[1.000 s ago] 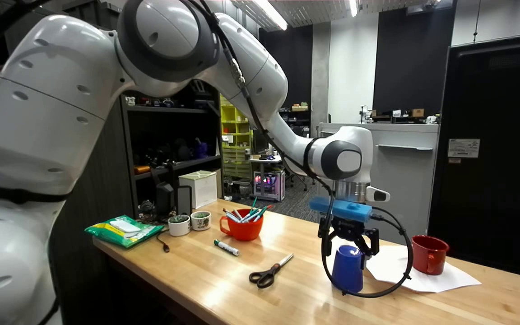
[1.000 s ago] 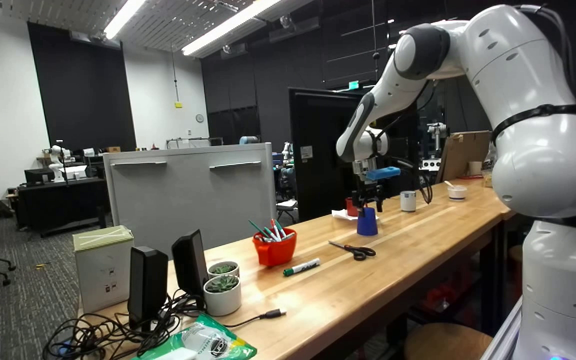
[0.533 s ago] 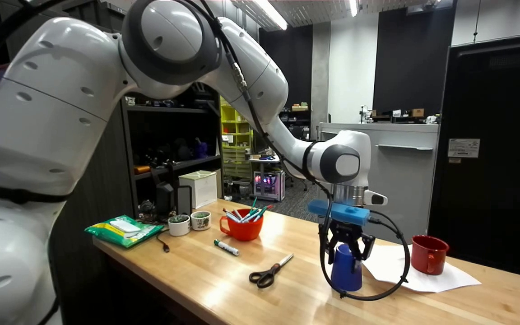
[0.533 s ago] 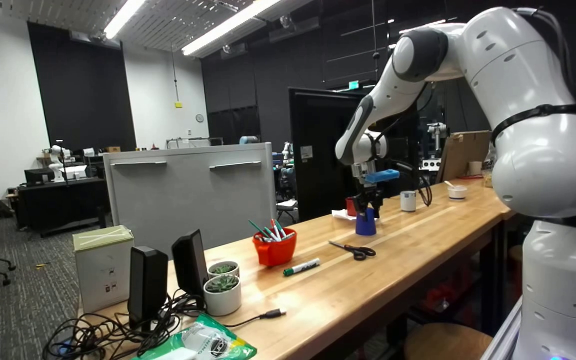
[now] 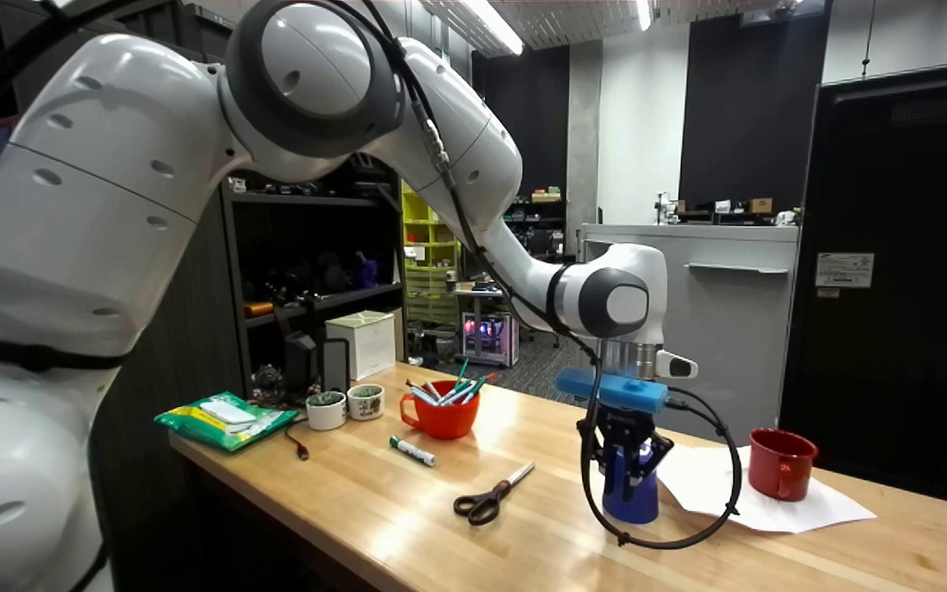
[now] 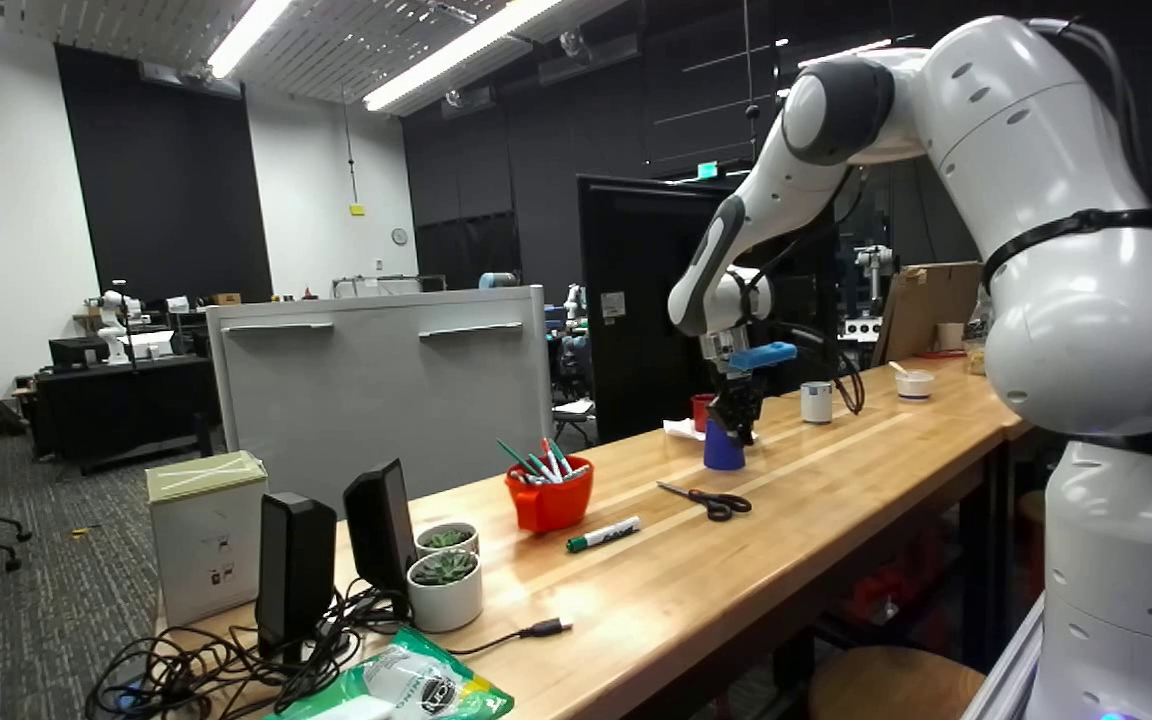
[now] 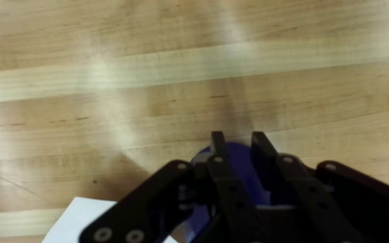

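Nearly together, with only a narrow gap between the fingers (image 7: 263, 155); cannot tell whether truly gripping the blue cup (image 5: 631, 510) or merely pressing against it. As for the cup: upright on the tabletop (image 5: 539, 526), probably mouth down judging by the taper, near the sheet of paper (image 5: 699, 477) bearing the red mug (image 5: 773, 473).

In the wrist view, can make out blue in the gap and again past the outside of one finger; in an exterior view, seems set against one face of the blue cup (image 6: 721, 458). Suggests an off-centre hold, not one around the middle.

By closing harder on so little of the body, could squeeze the cup out sideways, skid it toward the paper or tip it on its edge. With sides narrowing upward, could also ride up the slope and come away at the top in any lift, for want of a flat face to clamp.

Worth watching the looped cable (image 5: 624, 538) as well, in an exterior view appearing to hang low by the cup, at a depth hard to judge. Could snag the cup, or with a sideways swing brush the red mug and drag the paper along. As for the scissors (image 5: 501, 490), likely safe, well apart on the opposite side from the paper, unless reached by a toppled, rolling cup.
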Tool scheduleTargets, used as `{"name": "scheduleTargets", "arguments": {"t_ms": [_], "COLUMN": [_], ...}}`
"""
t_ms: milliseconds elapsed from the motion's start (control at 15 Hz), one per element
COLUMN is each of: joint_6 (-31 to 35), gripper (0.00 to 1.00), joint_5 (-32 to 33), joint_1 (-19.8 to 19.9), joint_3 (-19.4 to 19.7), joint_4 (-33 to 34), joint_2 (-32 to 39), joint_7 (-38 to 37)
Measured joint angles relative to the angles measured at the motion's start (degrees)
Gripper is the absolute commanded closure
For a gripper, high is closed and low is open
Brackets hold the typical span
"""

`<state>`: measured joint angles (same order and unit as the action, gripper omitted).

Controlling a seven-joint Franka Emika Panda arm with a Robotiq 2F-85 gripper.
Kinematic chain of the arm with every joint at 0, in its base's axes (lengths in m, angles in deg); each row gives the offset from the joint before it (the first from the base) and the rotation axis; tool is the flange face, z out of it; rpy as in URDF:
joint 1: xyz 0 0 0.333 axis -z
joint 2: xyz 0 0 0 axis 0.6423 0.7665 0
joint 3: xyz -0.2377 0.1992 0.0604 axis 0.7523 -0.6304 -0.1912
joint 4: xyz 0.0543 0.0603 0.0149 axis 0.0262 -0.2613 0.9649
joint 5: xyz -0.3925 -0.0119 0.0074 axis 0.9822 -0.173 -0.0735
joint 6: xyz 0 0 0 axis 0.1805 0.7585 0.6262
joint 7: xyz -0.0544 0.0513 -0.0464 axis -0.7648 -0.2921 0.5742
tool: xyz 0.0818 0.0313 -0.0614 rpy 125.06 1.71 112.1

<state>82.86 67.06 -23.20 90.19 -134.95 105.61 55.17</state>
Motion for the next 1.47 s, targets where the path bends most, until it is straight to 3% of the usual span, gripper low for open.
{"name": "scheduleTargets", "arguments": {"t_ms": [400,467,1467], "joint_6": [0.0,0.0,-0.1], "gripper": [0.03,0.01,0.0], "joint_5": [2.4,2.7,2.7], "joint_1": [-0.6,-0.7,-0.4], "joint_3": [0.0,0.0,-0.2], "joint_4": [-0.3,-0.3,3.9], "joint_2": [0.0,0.0,2.8], "joint_7": [-1.1,-1.3,-0.9]}}
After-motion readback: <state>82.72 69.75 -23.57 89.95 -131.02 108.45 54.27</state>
